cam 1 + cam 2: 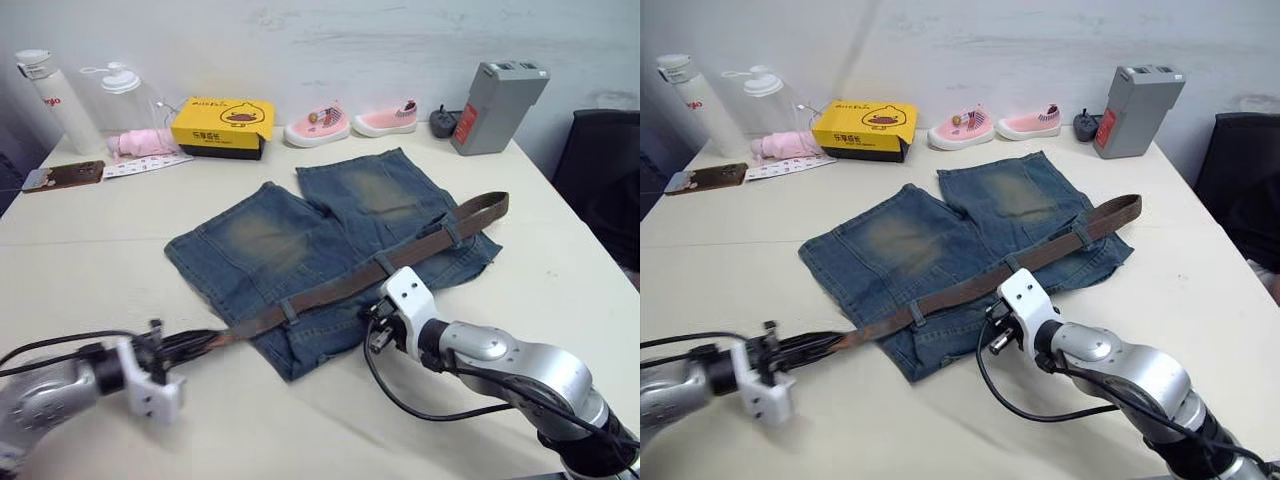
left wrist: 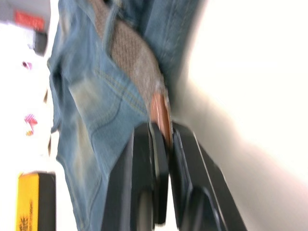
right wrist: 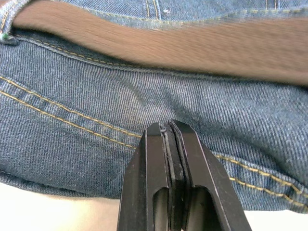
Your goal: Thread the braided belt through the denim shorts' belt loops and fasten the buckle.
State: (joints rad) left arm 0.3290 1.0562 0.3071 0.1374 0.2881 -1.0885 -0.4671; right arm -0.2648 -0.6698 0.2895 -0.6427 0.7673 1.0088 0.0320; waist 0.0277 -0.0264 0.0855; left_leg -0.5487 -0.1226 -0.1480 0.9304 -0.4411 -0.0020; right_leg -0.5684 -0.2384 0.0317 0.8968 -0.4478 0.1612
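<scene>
Flat on the pale desk (image 1: 560,290): faded blue denim shorts (image 1: 300,240), woven brown braided belt (image 1: 400,262) threaded along the waistband. Left gripper (image 2: 163,139) clamped on the belt's smooth tapered tip; right gripper (image 3: 171,126) pressed closed, apparently empty, over stitched denim.

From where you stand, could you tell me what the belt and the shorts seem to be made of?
The braided belt looks like woven brown leather or a leather-like cord: the left wrist view shows a coarse plaited weave and a smooth tan tip. The denim shorts look like cotton denim: diagonal twill, yellow topstitching and faded patches on the legs.
</scene>
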